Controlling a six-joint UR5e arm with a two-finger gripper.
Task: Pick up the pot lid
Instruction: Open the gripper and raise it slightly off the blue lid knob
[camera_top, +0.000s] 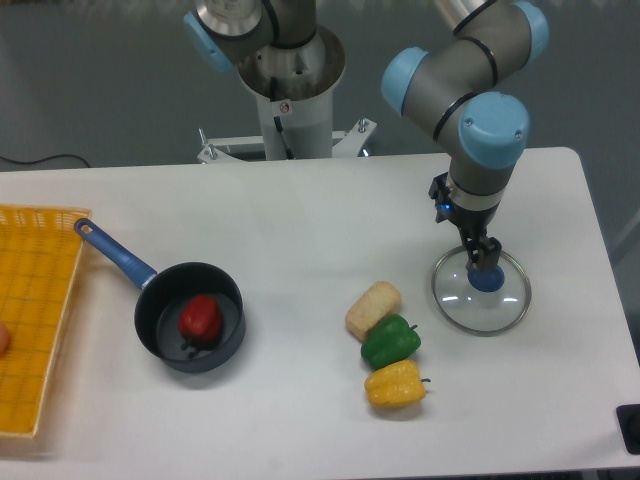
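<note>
**Colours across the white surface**

The flat rectangular surface (300, 220) is plain white. The round glass pot lid (478, 310) is clear, ringed in silver metal, with a blue knob at its middle. The slim two-finger claw (483, 262) is black, and the jointed robot arm (470, 60) is grey with pale blue caps. The deep round saucepan (165, 340) is dark charcoal with a bright blue handle, and the glossy red pepper (201, 318) lies inside it. The woven plastic basket (40, 300) is orange-yellow with a square grid pattern. The oblong bread-like piece (373, 309) is pale beige. The shiny green pepper (390, 341) is deep green, and the lumpy yellow pepper (395, 384) is warm golden yellow.
</note>
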